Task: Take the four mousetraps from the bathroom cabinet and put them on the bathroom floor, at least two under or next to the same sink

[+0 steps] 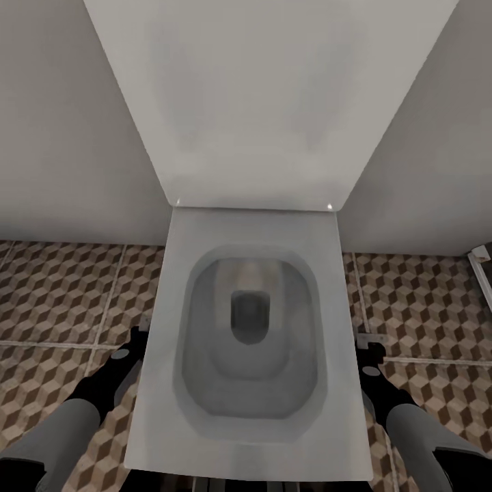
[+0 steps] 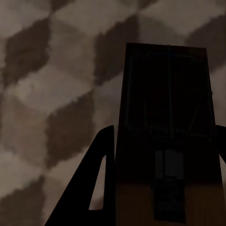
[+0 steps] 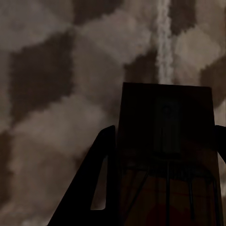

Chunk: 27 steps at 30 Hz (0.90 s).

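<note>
Bathroom floor (image 1: 61,294) tiles with a brown, beige and white cube pattern spread out on both sides of a white toilet (image 1: 249,328), and its lid stands up against a pale wall (image 1: 61,137). The robot faces the toilet with one arm down on each side of the bowl. In the left wrist view, the left hand (image 2: 162,155) is closed on a mousetrap (image 2: 165,117), a flat tan board with dark wire parts that sticks out past the fingers toward the tiles. In the right wrist view, the right hand (image 3: 162,155) grips a second mousetrap (image 3: 165,136) the same way, with a pale grout line on the floor just past its far end. Both traps hang above the floor, and I cannot tell how close they are to it. So two of the four traps look to be out of the cabinet and being carried, but none can be seen lying on the tiles. I think the job is not half done. These two likely need to go down by the sink, and two more are probably left to fetch.
</note>
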### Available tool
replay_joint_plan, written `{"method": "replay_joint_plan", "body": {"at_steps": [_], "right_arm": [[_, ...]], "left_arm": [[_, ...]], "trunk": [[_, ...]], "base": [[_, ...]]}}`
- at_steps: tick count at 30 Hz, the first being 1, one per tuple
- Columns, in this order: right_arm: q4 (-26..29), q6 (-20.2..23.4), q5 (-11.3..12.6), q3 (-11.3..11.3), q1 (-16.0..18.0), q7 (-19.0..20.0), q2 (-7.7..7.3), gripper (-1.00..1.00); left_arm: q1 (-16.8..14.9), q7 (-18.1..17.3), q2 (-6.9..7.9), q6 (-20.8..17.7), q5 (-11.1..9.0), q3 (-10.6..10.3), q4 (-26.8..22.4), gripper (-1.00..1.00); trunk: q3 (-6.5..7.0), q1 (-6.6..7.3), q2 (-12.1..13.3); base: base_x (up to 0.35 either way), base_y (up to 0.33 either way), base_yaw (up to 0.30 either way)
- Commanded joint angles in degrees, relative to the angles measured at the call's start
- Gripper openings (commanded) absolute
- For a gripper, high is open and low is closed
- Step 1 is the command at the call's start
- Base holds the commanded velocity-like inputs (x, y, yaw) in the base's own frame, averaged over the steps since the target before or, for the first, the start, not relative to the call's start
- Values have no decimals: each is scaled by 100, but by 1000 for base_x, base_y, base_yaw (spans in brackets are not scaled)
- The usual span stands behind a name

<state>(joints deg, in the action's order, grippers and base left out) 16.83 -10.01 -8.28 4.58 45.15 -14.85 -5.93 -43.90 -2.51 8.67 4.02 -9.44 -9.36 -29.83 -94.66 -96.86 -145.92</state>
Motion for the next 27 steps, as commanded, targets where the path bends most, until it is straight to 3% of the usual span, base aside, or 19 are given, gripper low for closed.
{"method": "replay_joint_plan", "body": {"at_steps": [1, 25, 27], "right_arm": [[5, -25, -47, 49, 3, 6, 4, -100], [282, 29, -50, 77, 3, -53, 63, -100], [348, -31, 2, 143, 3, -123, 47, -100]], "left_arm": [[-8, 17, 9, 33, -48, -40, 6, -100], [-19, 22, -21, 13, -58, -40, -45, -100], [-31, 35, 45, -41, -86, 30, -12, -100]], "trunk": [[-3, 1, -1], [-3, 1, -1], [-3, 1, -1]], "base": [[0, 0, 0], [0, 0, 0], [0, 0, 0]]}}
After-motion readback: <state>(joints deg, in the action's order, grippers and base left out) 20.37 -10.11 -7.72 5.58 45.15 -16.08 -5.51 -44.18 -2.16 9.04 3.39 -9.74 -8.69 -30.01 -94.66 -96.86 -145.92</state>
